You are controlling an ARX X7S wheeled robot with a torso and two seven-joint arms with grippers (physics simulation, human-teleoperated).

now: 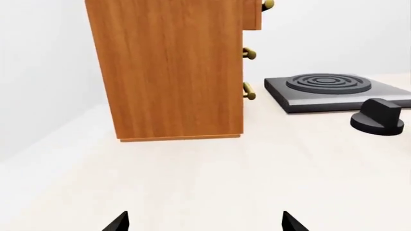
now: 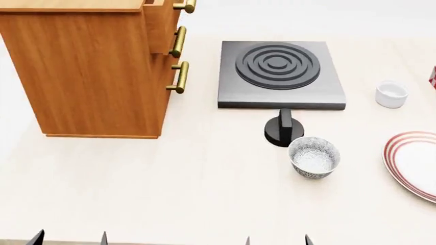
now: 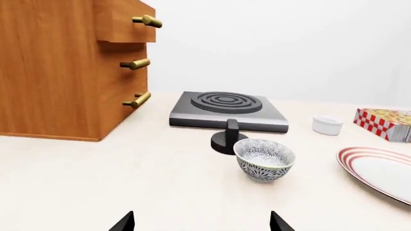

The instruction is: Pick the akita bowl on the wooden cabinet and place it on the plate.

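The akita bowl (image 2: 313, 157) (image 3: 264, 159), white with a dense dark leaf pattern, stands upright on the pale tabletop, not on the wooden cabinet (image 2: 89, 66) (image 1: 167, 72) (image 3: 51, 67) at the far left. To the bowl's right lies the red-ringed plate (image 2: 391, 153) (image 3: 350, 159), partly cut off by the picture edge. At the near table edge my left gripper (image 2: 68, 240) (image 1: 205, 224) is open with nothing in it. My right gripper (image 2: 278, 241) (image 3: 201, 224) is open too, short of the bowl, and holds nothing.
A grey square stove (image 2: 281, 74) with a black knob (image 2: 284, 130) sits just behind the bowl. A small plain white cup (image 2: 391, 94) stands at the right, and a red checkered box (image 3: 385, 122) lies behind the plate. The cabinet's brass drawer handles (image 2: 178, 76) stick out toward the stove.
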